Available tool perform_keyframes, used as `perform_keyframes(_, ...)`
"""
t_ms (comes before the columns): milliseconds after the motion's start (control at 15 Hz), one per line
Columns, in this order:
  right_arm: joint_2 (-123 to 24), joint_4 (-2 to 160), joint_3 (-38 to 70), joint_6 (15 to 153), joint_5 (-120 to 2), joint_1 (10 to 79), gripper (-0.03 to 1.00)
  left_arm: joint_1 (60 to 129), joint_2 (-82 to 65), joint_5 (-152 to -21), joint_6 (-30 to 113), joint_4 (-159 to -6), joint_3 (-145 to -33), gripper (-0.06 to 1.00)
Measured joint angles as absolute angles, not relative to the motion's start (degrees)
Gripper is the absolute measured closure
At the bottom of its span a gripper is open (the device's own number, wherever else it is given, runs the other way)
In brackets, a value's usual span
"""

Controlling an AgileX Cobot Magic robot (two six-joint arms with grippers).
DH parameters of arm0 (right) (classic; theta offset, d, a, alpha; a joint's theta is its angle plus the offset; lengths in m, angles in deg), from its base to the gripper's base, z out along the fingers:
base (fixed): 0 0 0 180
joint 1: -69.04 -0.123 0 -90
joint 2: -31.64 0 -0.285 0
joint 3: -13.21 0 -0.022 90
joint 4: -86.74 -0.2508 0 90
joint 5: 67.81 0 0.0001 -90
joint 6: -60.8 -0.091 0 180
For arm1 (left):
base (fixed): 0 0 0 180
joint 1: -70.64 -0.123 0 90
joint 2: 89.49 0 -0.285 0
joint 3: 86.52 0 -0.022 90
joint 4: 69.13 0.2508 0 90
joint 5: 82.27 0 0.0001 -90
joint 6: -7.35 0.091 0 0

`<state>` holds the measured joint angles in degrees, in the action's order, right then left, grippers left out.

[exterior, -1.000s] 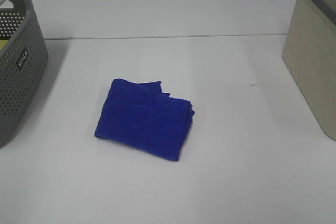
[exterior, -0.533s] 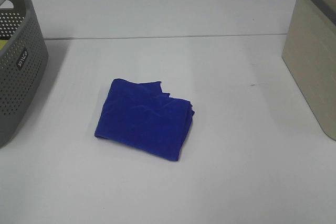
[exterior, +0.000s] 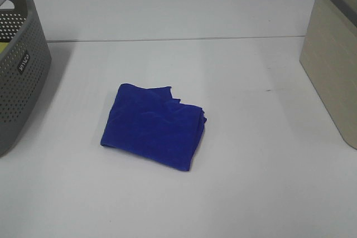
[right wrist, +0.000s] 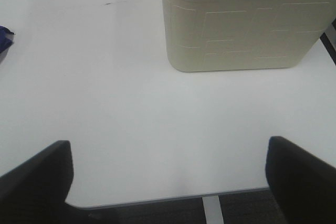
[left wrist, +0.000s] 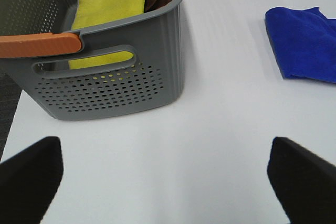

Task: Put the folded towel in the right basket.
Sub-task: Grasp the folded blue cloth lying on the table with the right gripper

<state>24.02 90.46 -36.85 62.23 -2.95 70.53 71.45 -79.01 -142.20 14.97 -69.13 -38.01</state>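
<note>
A folded blue towel (exterior: pixel 153 126) lies flat on the white table, left of centre in the high view. It also shows in the left wrist view (left wrist: pixel 304 43), and a sliver of it shows in the right wrist view (right wrist: pixel 4 38). The beige right basket (exterior: pixel 334 54) stands at the table's right edge and shows at the upper right of the right wrist view (right wrist: pixel 239 22). Neither arm shows in the high view. My left gripper (left wrist: pixel 165 182) is open and empty, well away from the towel. My right gripper (right wrist: pixel 168 182) is open and empty in front of the beige basket.
A grey perforated basket (exterior: pixel 19 65) stands at the left edge; the left wrist view shows it (left wrist: pixel 105 72) holding a yellow cloth (left wrist: pixel 107 9), with an orange handle (left wrist: pixel 39 44). The table's front edge (right wrist: pixel 173 195) shows under the right gripper.
</note>
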Motion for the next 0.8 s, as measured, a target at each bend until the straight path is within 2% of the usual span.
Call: perform_keyframes(800, 24.02, 90.23, -36.85, 62.23, -2.95, 70.53, 0.01, 71.45, -79.01, -142.20, 14.97, -69.13, -38.01, -0.04)
